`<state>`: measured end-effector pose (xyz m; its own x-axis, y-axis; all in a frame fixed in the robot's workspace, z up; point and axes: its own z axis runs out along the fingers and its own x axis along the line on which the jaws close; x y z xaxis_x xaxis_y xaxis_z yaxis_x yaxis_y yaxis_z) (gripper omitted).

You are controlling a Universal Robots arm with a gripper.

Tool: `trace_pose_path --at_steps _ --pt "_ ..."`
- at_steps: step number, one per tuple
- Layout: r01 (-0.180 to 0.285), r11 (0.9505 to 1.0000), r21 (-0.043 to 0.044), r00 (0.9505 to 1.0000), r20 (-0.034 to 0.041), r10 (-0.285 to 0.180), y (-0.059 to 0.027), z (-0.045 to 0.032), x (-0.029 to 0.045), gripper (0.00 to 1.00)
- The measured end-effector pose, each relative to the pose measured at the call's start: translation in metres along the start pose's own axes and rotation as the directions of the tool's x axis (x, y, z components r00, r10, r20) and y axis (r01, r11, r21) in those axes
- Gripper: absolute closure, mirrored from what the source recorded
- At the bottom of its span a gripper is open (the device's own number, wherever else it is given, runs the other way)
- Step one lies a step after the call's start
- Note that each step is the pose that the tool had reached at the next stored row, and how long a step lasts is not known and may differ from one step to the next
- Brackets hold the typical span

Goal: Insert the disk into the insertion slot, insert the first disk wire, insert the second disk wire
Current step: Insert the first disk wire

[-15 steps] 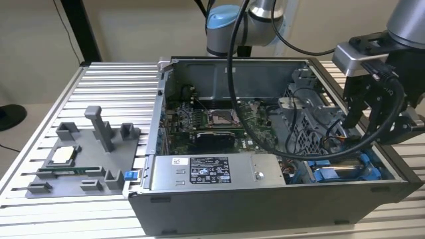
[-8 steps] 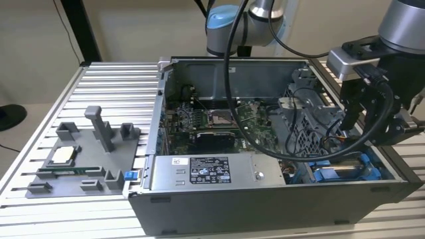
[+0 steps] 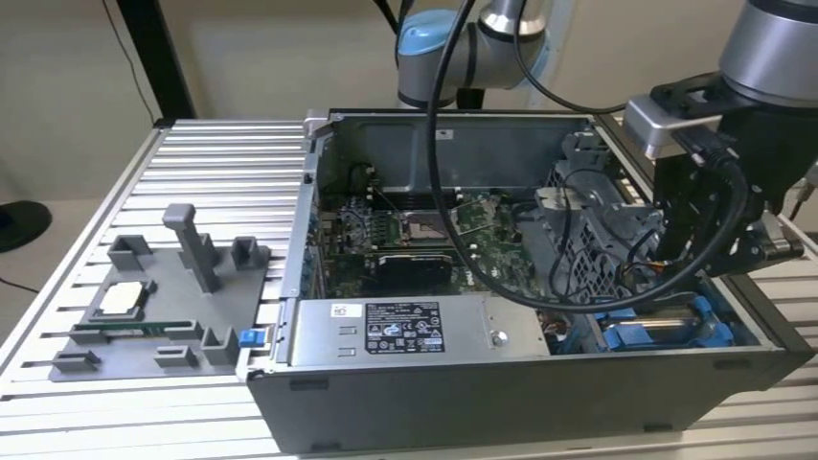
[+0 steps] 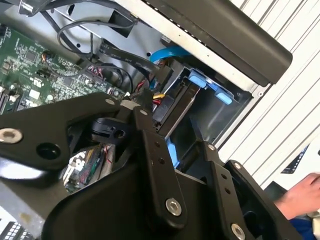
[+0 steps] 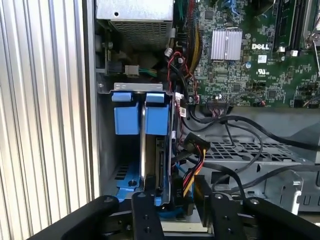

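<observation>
The disk (image 5: 159, 160) stands on edge in the insertion slot (image 5: 106, 150), its blue carrier tab (image 5: 157, 116) at the bay's mouth. In the second wrist view the disk (image 4: 183, 102) sits in the same grey bay (image 4: 220, 117). A black connector with yellow and red wires (image 5: 194, 146) hangs at the disk's end, and it (image 4: 161, 107) lies against the disk there. My gripper (image 5: 177, 200) is open, its fingers either side of that end of the disk without pinching anything; the gripper (image 4: 172, 131) hovers just above it. In the exterior view the blue carrier (image 3: 665, 333) shows at the case's front right corner.
A blue cable (image 4: 167, 51) curves along the case wall beside the bay. The motherboard (image 5: 250, 60) and black cables (image 5: 250, 125) lie next to the bay. A grey labelled power-supply box (image 3: 402, 329) sits at the centre front of the case, and a grey fixture tray (image 3: 160, 307) sits to the exterior view's left. A hand (image 4: 300, 192) rests outside the case.
</observation>
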<state>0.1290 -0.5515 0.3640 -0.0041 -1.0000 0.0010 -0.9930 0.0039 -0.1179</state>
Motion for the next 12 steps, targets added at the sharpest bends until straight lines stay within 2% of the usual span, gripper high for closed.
trace_pose_path --at_steps 5,8,11,12 --pt "0.005 1.0 0.0037 1.0 0.0002 -0.005 0.0001 0.0003 -0.0007 0.0" --pt "0.015 0.9998 0.0103 0.9999 0.0 -0.015 0.0002 0.0005 -0.0017 0.0" --pt "0.025 0.9995 0.0165 0.9997 -0.0041 -0.025 0.0001 0.0004 -0.0026 0.0" --pt "0.028 0.9995 0.0172 0.9996 -0.0076 -0.028 0.0001 0.0004 -0.003 0.0"
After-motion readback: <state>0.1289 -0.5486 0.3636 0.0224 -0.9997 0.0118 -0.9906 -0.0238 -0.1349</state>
